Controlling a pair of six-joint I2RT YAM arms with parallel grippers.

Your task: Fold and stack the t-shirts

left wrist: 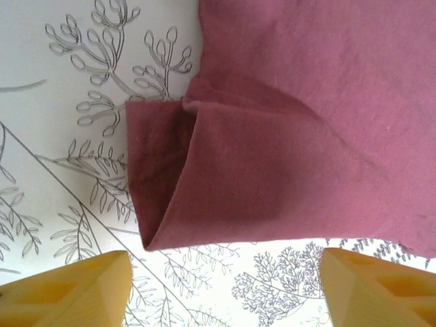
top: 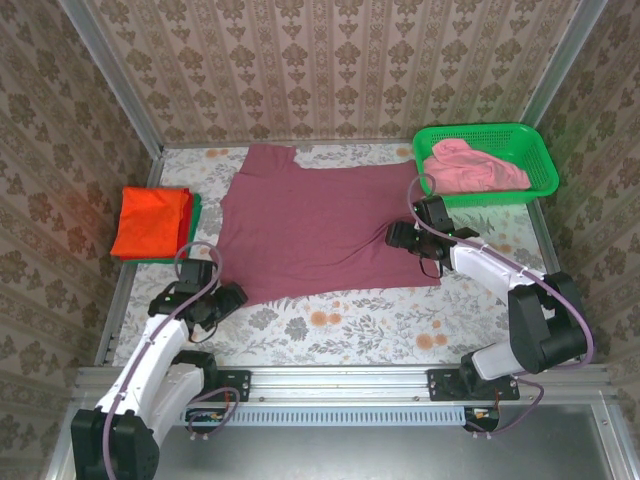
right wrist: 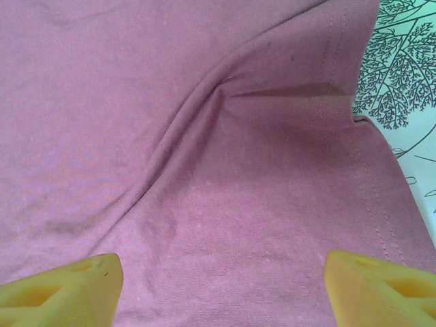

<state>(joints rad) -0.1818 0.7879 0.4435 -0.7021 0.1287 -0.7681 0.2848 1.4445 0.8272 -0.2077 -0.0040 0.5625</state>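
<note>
A maroon t-shirt (top: 320, 225) lies spread flat in the middle of the table. Its near left corner (left wrist: 204, 184) is doubled over on itself. My left gripper (top: 232, 296) is just short of that corner, open, with yellow fingers (left wrist: 75, 289) wide apart and bare tabletop between them. My right gripper (top: 394, 237) hangs over the shirt's right side, open, its fingers (right wrist: 381, 286) above wrinkled cloth near a stitched hem (right wrist: 334, 61). An orange t-shirt (top: 150, 220) lies folded on a green one (top: 196, 212) at the left edge. A pink t-shirt (top: 470, 168) sits crumpled in the basket.
A green plastic mesh basket (top: 540, 150) stands at the back right corner. The table has a floral cloth (top: 350, 325) and metal rails along its sides, with patterned walls close around it. Bare cloth runs along the near edge between the arm bases.
</note>
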